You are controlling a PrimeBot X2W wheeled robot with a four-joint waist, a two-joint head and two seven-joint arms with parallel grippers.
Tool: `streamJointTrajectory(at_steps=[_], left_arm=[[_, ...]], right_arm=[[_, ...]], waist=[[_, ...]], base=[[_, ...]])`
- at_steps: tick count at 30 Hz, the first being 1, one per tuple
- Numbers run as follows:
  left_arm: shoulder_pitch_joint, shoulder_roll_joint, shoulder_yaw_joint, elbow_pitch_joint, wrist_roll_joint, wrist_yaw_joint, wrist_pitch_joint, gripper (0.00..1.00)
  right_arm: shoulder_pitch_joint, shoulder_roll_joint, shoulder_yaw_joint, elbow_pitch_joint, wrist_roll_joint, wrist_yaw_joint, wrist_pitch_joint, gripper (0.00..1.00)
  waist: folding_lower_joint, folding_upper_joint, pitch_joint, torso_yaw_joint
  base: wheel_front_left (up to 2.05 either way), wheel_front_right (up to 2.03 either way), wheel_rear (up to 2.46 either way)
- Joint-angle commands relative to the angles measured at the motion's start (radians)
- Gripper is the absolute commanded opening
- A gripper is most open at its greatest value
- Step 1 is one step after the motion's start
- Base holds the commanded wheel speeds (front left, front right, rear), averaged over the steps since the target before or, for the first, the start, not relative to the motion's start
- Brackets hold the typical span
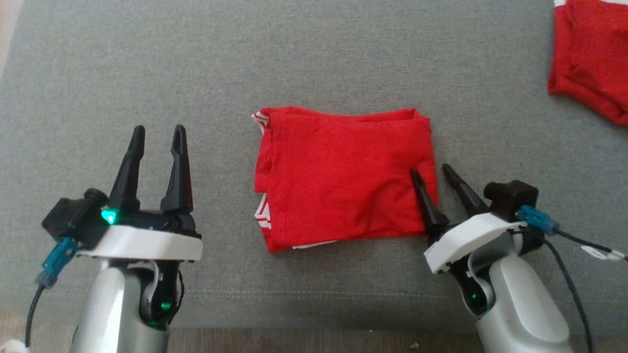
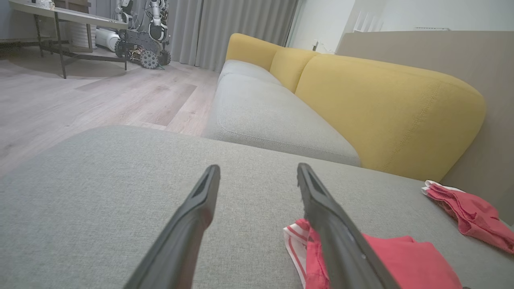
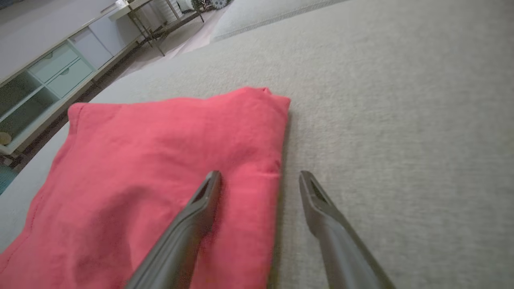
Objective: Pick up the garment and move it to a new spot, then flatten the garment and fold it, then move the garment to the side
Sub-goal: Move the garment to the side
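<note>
Head view shows the garment (image 1: pixel 343 179) folded into a compact red rectangle, with the grey cushion (image 1: pixel 147 73) under it. The left gripper (image 1: pixel 159 128) hovers well apart to the garment's left, fingers spread wide and empty. The right gripper (image 1: pixel 431 169), equally wide, sits at the garment's near right corner, one finger over the cloth and the other just off its right edge. Folding looks done, so moving it aside seems to be the step in hand. Next, the right fingers likely need to dip and pinch through every layer, so the fold survives the slide. Another red cloth (image 1: pixel 593 59) lies far right of the garment.
</note>
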Motion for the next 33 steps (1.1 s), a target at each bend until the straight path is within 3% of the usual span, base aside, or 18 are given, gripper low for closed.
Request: streamJointTrajectory(at_steps=[1, 3, 4, 5, 13, 17, 27, 33], left_arm=[[-0.041, 0.007, 0.026, -0.031, -0.005, 0.005, -0.012, 1.0], [-0.043, 0.007, 0.026, -0.032, -0.007, 0.005, -0.012, 1.0], [-0.044, 0.007, 0.026, -0.033, -0.007, 0.005, -0.012, 1.0], [-0.045, 0.007, 0.027, -0.033, -0.007, 0.005, -0.012, 1.0], [-0.054, 0.007, 0.032, -0.032, -0.004, 0.005, -0.012, 1.0], [-0.065, 0.007, 0.019, -0.039, 0.012, 0.004, -0.012, 1.0], [-0.148, 0.007, -0.018, -0.077, 0.05, -0.001, -0.012, 1.0], [-0.226, 0.03, -0.051, -0.086, 0.092, -0.004, -0.012, 1.0]], right_arm=[[-0.029, 0.006, 0.035, -0.018, 0.013, -0.001, 0.005, 1.0], [-0.035, 0.006, 0.05, -0.003, 0.02, -0.001, 0.014, 1.0], [-0.04, 0.007, 0.063, 0.005, 0.018, -0.001, 0.02, 0.44], [-0.046, 0.006, 0.073, 0.012, 0.009, -0.001, 0.021, 0.0], [-0.126, -0.019, 0.053, 0.01, -0.089, -0.001, -0.062, 0.0], [-0.207, -0.055, 0.073, -0.014, -0.124, -0.001, -0.05, 0.0], [-0.506, -0.299, 0.231, -0.031, -0.056, -0.001, 0.033, 0.0], [-0.682, -0.413, 0.188, 0.064, 0.046, -0.001, 0.04, 0.0]], waist=[[0.0, 0.0, 0.007, 0.006], [0.0, 0.0, 0.011, 0.009], [0.0, 0.0, 0.013, 0.01], [0.0, 0.0, 0.015, 0.01], [0.0, 0.0, 0.024, -0.011], [0.0, 0.0, 0.036, -0.039], [0.0, 0.0, 0.141, -0.129], [0.0, 0.0, 0.234, -0.188]], base=[[0.0, 0.0, 0.0], [0.0, 0.0, 0.0], [0.0, 0.0, 0.0], [0.0, 0.0, 0.0], [0.0, 0.0, 0.0], [0.0, 0.0, 0.0], [0.0, 0.0, 0.0], [0.0, 0.0, 0.0]])
